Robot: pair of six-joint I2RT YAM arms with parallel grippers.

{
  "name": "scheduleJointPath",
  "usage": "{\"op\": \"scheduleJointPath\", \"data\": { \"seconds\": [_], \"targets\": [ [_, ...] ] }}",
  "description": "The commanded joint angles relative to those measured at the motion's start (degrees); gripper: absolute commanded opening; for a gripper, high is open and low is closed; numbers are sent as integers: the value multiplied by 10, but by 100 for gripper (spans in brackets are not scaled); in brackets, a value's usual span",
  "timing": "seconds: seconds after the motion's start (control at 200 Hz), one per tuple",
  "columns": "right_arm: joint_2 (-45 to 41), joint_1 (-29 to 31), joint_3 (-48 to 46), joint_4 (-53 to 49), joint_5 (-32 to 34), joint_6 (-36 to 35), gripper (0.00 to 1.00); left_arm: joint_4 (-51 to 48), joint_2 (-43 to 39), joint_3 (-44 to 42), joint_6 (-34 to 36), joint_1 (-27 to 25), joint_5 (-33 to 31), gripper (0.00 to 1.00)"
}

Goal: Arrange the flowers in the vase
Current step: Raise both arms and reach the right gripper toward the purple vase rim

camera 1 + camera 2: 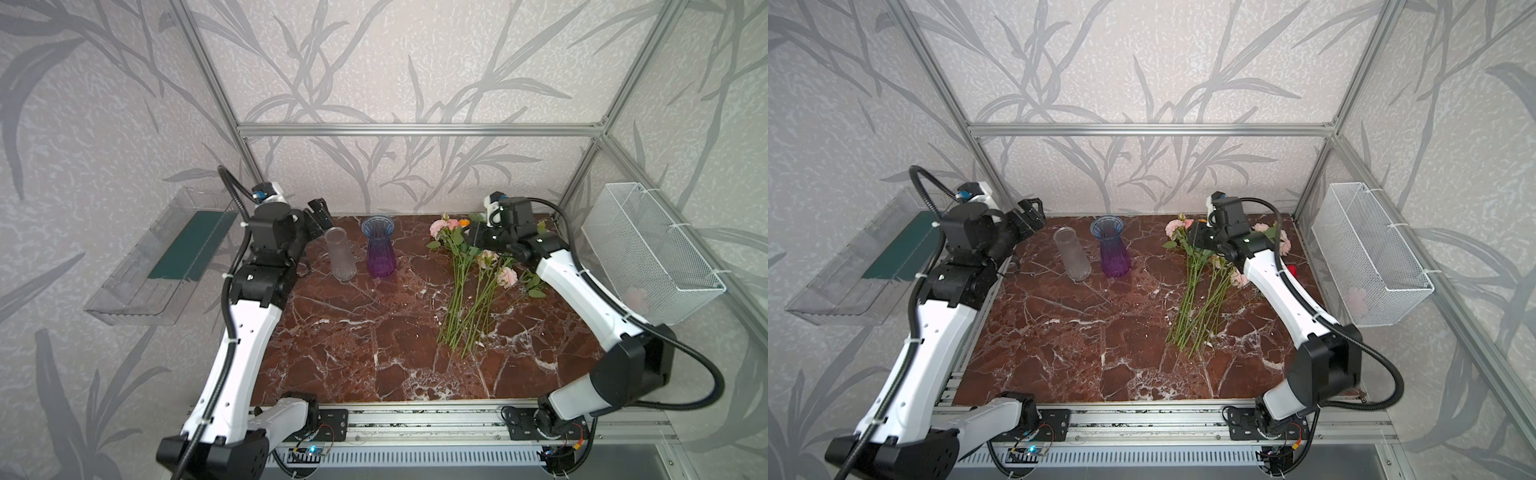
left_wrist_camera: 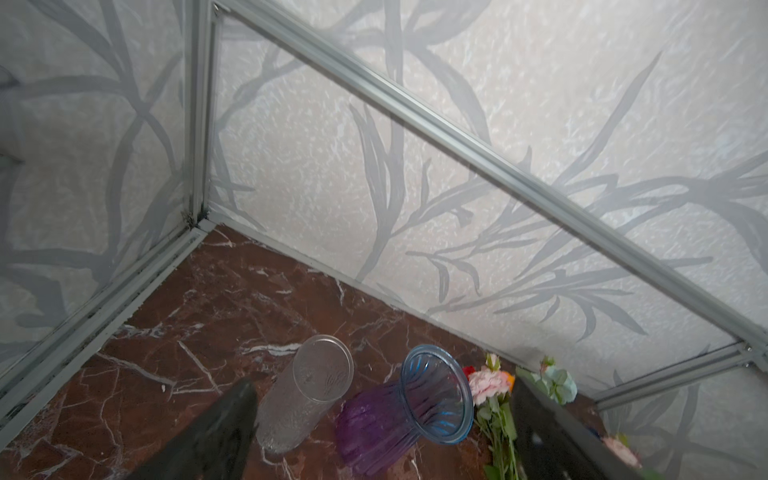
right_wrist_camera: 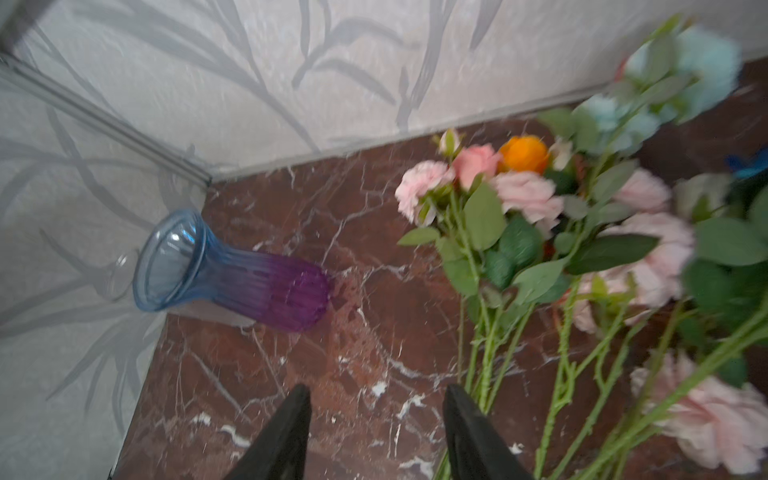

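Lying on the table (image 1: 374, 332), flowers (image 1: 508, 276) rest near the blue-purple vase (image 1: 380, 249).

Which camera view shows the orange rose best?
The right wrist view: the orange rose shows nearly whole and large among pink blooms. In both top views only a small orange sliver of it shows. The left wrist view shows a thin orange edge behind a pink bloom.
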Motion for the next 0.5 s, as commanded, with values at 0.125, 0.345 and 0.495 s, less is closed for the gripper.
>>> {"op": "scheduleJointPath", "data": {
  "seconds": [0.125, 0.345, 0.495],
  "targets": [
    [107, 66, 144, -42, -48, 40, 58, -21, -1, -43, -22, 5, 96, 92],
    [204, 99, 245, -39, -62, 81, 59, 10, -38, -98, -22, 4, 82, 92],
    [260, 114, 316, -48, -60, 84, 59, 15, -36, -103, -23, 5, 88, 92]
  ]
}}
